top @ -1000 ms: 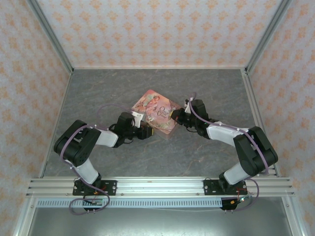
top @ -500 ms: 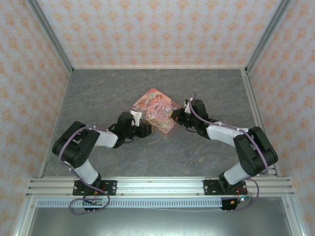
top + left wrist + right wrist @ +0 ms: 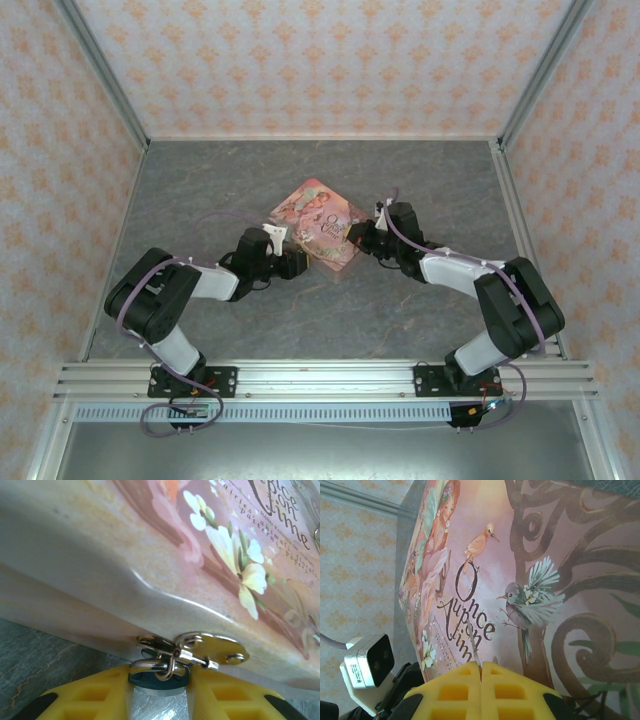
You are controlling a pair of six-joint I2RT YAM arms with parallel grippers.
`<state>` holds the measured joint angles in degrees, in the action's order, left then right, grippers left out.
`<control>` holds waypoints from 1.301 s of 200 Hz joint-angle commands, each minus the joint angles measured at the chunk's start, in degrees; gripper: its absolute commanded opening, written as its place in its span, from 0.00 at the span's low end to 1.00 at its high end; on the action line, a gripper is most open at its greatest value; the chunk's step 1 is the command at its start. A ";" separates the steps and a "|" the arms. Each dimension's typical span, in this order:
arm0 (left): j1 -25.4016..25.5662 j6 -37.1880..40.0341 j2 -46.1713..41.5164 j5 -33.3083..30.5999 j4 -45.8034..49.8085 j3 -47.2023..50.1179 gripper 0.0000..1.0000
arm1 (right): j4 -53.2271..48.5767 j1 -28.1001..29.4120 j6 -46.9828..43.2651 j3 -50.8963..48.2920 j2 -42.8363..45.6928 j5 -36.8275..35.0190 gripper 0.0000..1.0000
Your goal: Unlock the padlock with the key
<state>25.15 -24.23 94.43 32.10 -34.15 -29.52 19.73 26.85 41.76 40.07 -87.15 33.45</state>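
Note:
The padlock (image 3: 159, 678) is a tiny dark blue lock whose silver shackle hooks through the metal hasp (image 3: 220, 652) on the side of a pink picture-printed tin box (image 3: 318, 222). My left gripper (image 3: 159, 696) is closing on the padlock's body between its yellow fingers (image 3: 95, 697), at the tin's near left side (image 3: 295, 263). My right gripper (image 3: 481, 672) is shut on the key (image 3: 474, 647). The key's thin metal blade sticks out from between the fingers, above the tin's lid (image 3: 545, 555). In the top view the right gripper (image 3: 360, 238) is at the tin's right edge.
The tin lies near the middle of a grey marbled table (image 3: 250, 170) walled by patterned panels. Both arms reach in from the near edge. The left wrist's camera housing (image 3: 367, 660) sits low at the left in the right wrist view.
The left gripper has edged slightly left and back along the tin's near side, still at the padlock. The right arm and the tin have barely moved.

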 commanded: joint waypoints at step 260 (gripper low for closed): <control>4.65 -37.58 -14.14 -3.34 26.13 -13.57 0.15 | -3.08 17.58 -33.84 -10.21 19.61 -13.38 0.00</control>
<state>29.54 -57.10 82.52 28.05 -9.10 -39.81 13.26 43.16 11.49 29.45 -65.60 23.88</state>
